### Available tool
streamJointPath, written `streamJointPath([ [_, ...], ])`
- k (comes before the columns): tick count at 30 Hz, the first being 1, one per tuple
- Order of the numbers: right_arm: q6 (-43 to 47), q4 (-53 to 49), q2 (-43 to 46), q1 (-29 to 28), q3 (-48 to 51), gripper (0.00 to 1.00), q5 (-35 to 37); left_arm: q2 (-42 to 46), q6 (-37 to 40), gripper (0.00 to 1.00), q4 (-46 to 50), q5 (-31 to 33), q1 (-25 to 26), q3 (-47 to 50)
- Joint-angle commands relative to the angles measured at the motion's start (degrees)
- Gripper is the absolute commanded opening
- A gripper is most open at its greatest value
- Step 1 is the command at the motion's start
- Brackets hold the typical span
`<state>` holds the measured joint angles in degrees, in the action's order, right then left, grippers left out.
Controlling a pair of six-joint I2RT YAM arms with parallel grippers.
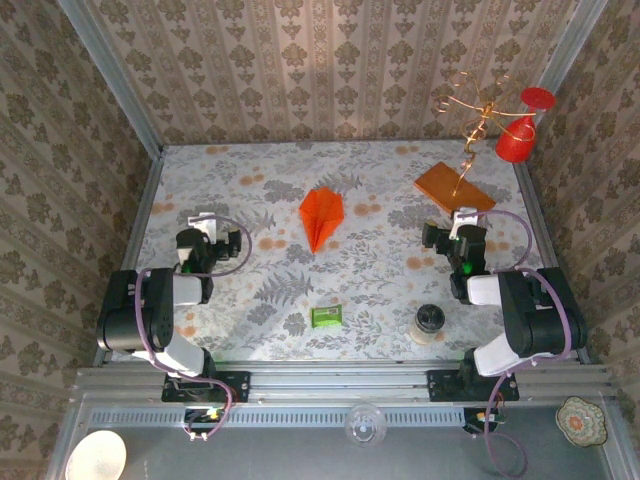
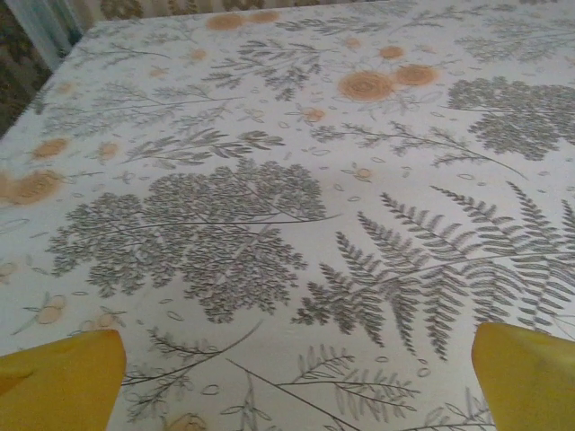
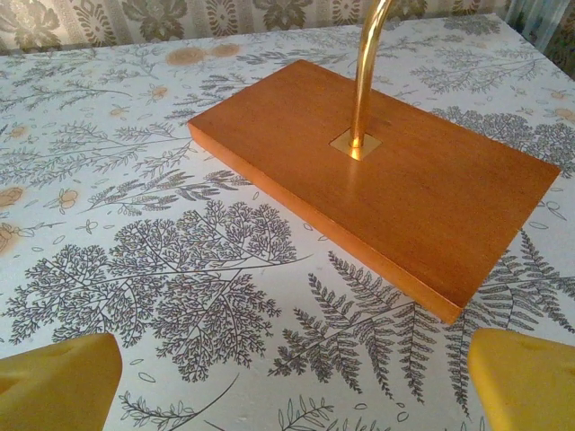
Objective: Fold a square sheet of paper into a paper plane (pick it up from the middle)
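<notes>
Both arms folded back near bases, L claw (image 1: 204, 224) & R claw (image 1: 463, 221) spread wide, empty.

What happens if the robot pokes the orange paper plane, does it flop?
Probably slides easily: the plane looks like thin, light paper lying loose on the table. Its folds likely stiffen it lengthwise, but a hard squeeze would probably crumple it.

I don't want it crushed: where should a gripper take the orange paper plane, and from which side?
Likely the centre crease of the paper plane, in its wider far half, from above with jaws across the fold. It lies flat on the table, nose toward the near edge, so side edges offer little purchase.
</notes>
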<state>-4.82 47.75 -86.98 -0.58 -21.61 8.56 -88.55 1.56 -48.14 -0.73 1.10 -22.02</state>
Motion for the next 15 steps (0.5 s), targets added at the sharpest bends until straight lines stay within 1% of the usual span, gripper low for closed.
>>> streamJointPath([
  [1,0.9,1.9,-0.5,-0.2,-1.2,1.0,-0.2,0.0,1.6,1.0,-2.1,2.3,0.0,-1.0],
  [3,0.9,2.0,-0.5,-0.2,-1.1,1.0,-0.3,0.0,1.9,1.0,-2.7,3.3,0.5,-0.8],
  [9,0.9,1.9,-0.5,-0.2,-1.2,1.0,-0.2,0.0,1.8,1.0,-2.4,2.8,0.4,-0.9],
  [13,0.9,1.8,-0.5,-0.3,-1.2,1.0,-0.1,0.0,1.8,1.0,-1.9,0.3,-0.5,-1.2],
  [15,1.0,1.7,-0.5,-0.3,-1.3,1.0,-0.1,0.0,1.8,1.0,-1.7,0.2,-0.5,-1.3],
])
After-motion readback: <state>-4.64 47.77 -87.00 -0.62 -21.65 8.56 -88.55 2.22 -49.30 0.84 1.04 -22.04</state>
